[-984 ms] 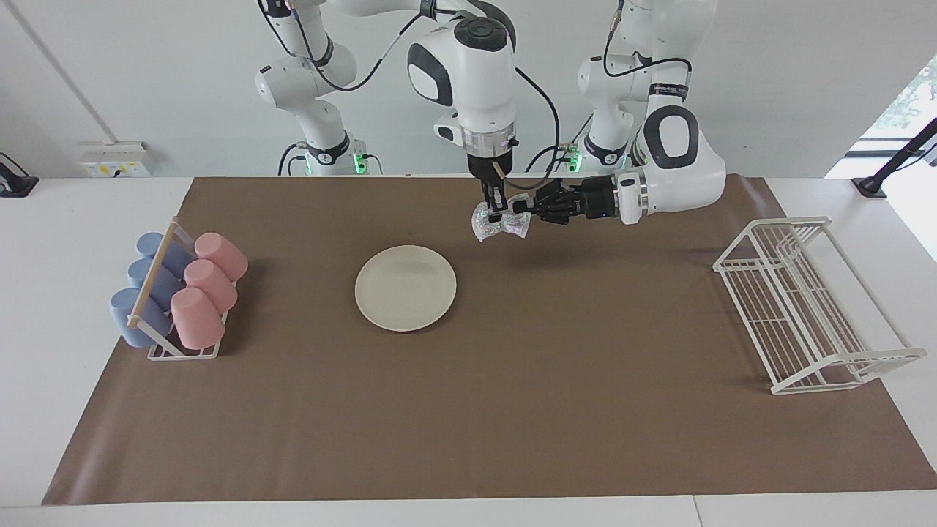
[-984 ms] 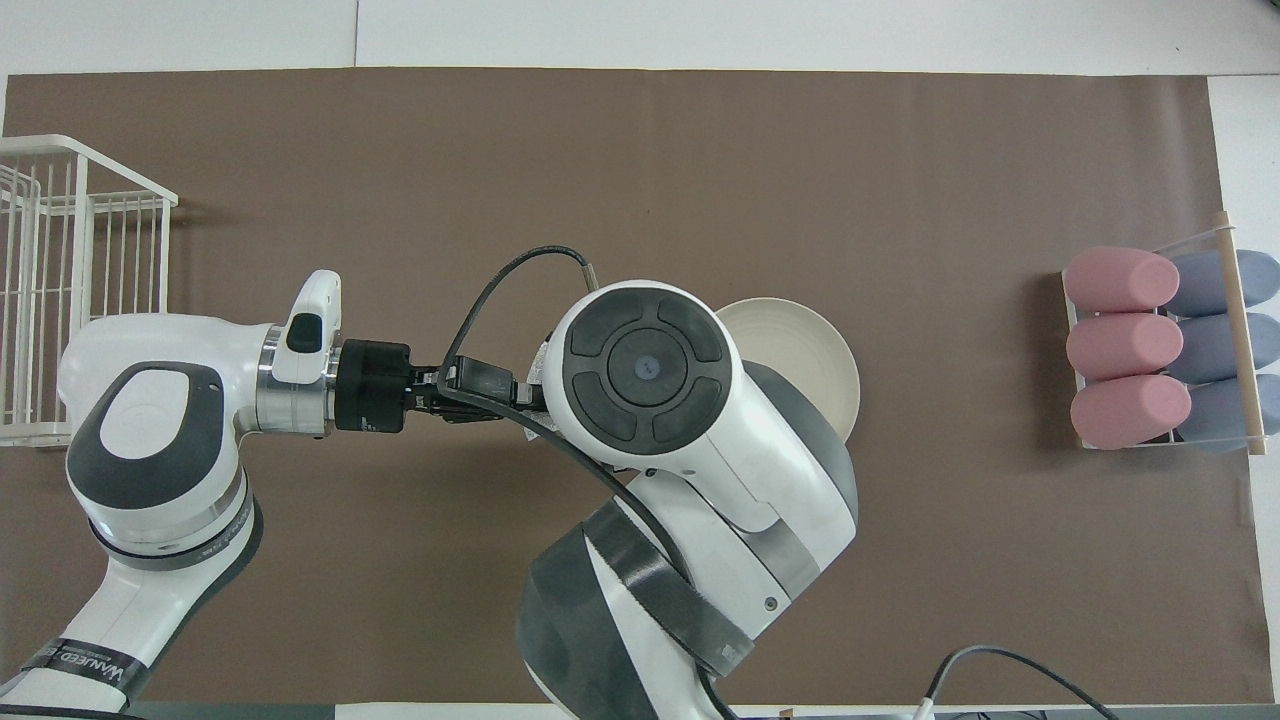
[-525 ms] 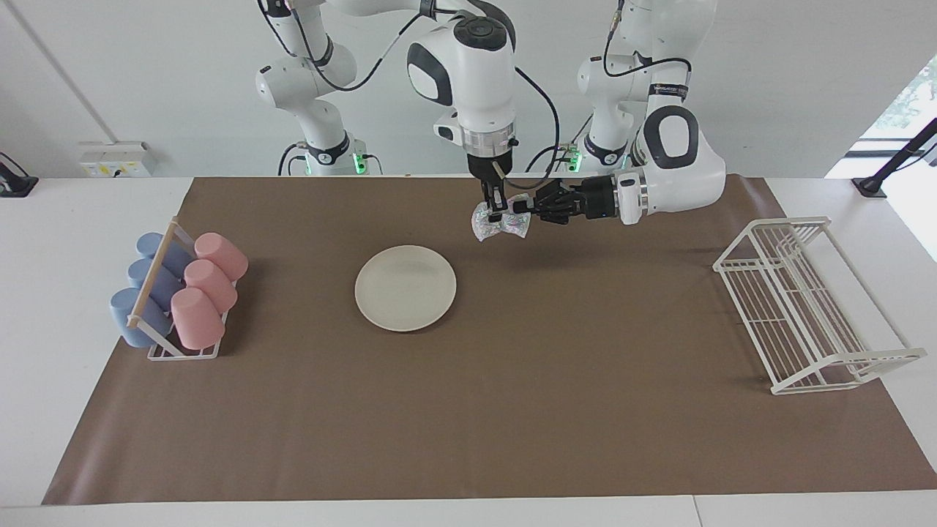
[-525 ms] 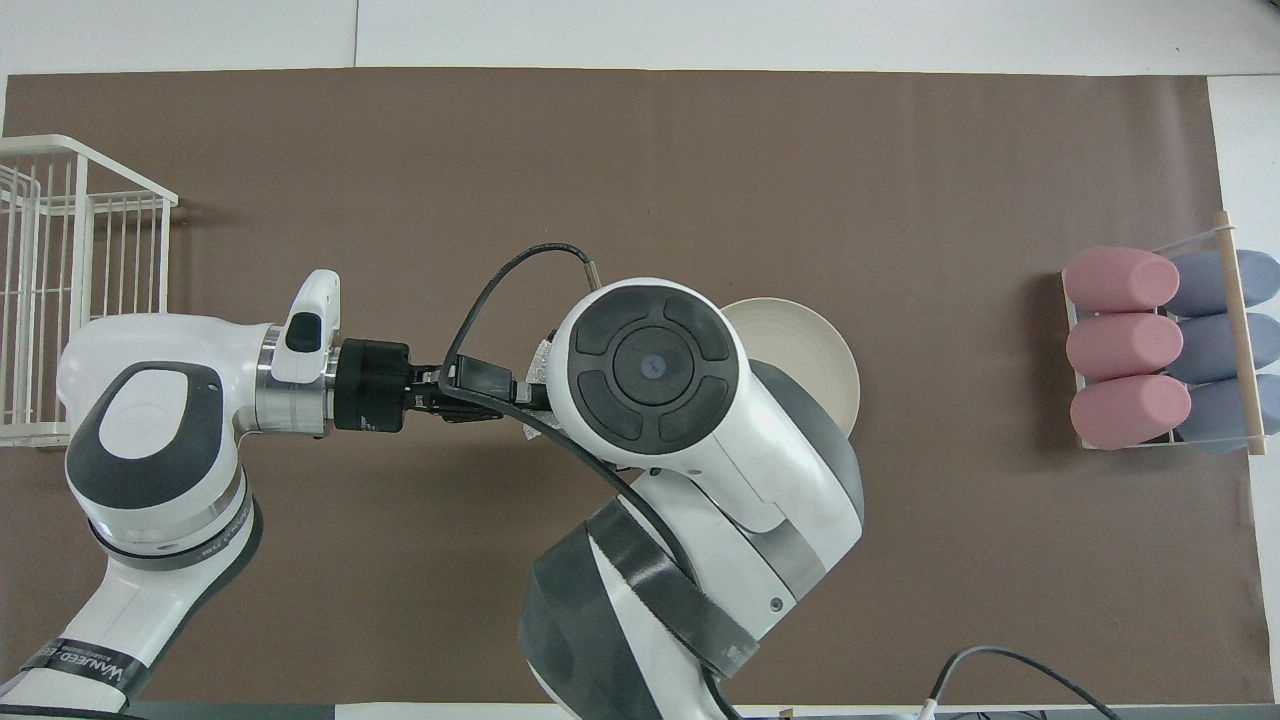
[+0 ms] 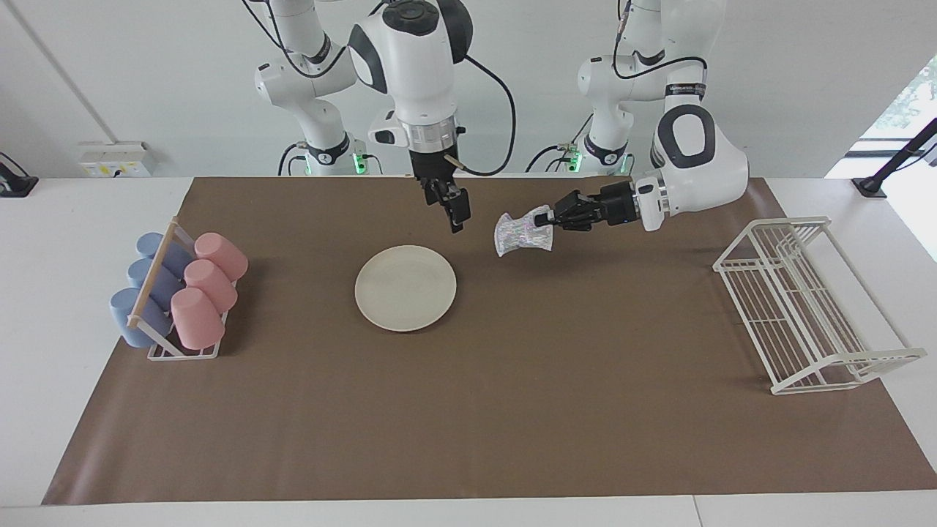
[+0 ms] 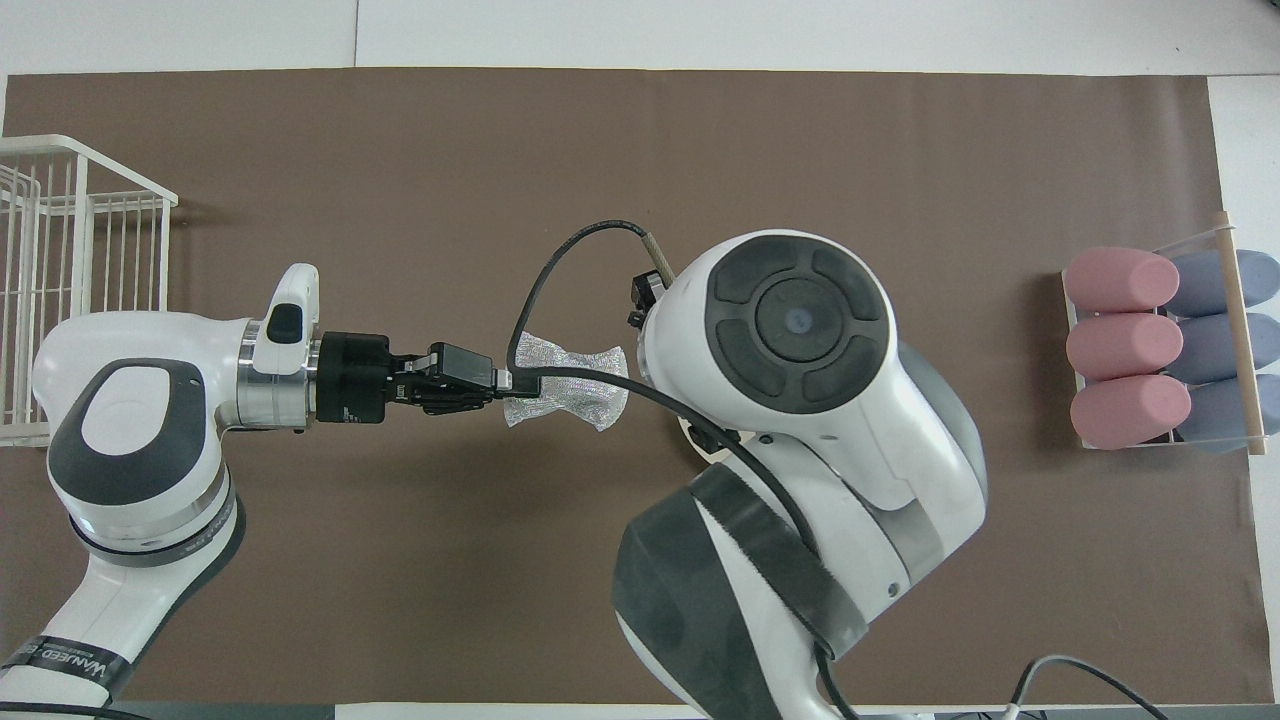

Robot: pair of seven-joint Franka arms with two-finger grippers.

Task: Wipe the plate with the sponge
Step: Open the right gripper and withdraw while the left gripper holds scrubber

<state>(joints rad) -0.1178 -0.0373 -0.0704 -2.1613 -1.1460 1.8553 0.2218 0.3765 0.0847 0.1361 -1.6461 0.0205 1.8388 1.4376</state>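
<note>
A white table (image 5: 66, 219) is standing in front of a plain white wall (image 5: 146, 66), and a large brown mat (image 5: 512, 410) is covering most of its top. The mat is lying flat, with white table showing along its edges (image 6: 700, 35). On the wall, low and toward the right arm's end, a white socket box (image 5: 117, 159) is sitting just above the table edge. A thin diagonal line (image 5: 66, 80) is running across the wall above it. At the left arm's end a window (image 5: 908, 102) is letting daylight in, with green leaves showing outside. A dark clamp arm (image 5: 889, 168) is standing at the table's corner there, and another dark mount (image 5: 15, 179) is sitting at the other end
</note>
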